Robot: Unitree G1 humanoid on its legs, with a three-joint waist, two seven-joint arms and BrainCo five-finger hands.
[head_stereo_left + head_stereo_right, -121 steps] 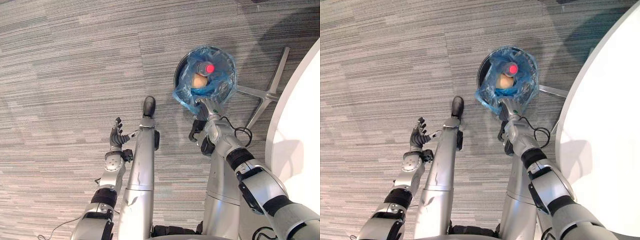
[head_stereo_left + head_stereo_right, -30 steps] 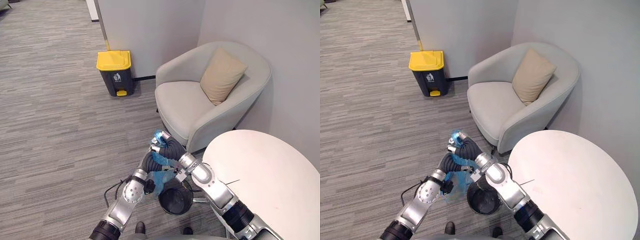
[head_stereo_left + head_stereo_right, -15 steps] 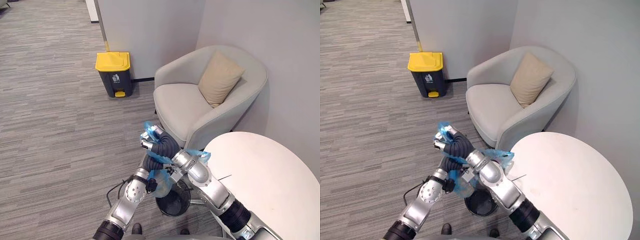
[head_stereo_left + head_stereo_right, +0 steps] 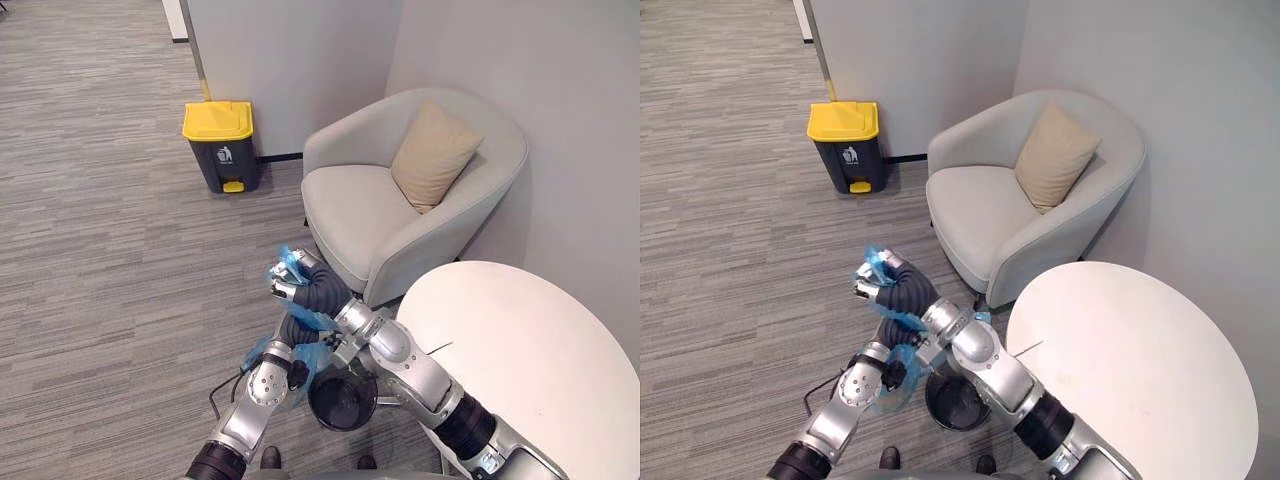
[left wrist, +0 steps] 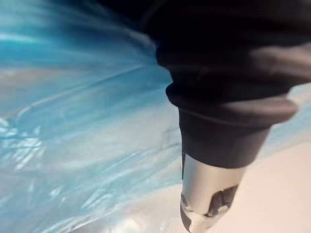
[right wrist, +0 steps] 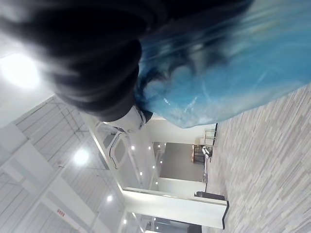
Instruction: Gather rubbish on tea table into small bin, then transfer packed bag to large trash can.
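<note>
Blue bag (image 4: 888, 388): out of the small bin (image 4: 343, 400), strung between both hands beside the tea table (image 4: 520, 350)
Right hand (image 4: 288, 283): raised, fingers curled into bunched film
Left hand (image 4: 290, 372): lower, against the bag; fingers I cannot tell
Carry: I would hold the neck gathered, load off the carpet (image 4: 120, 280)
Room: armchair (image 4: 380, 200) with cushion (image 4: 432, 153) ahead; large trash can (image 4: 222, 145), yellow lid, by the far wall
</note>
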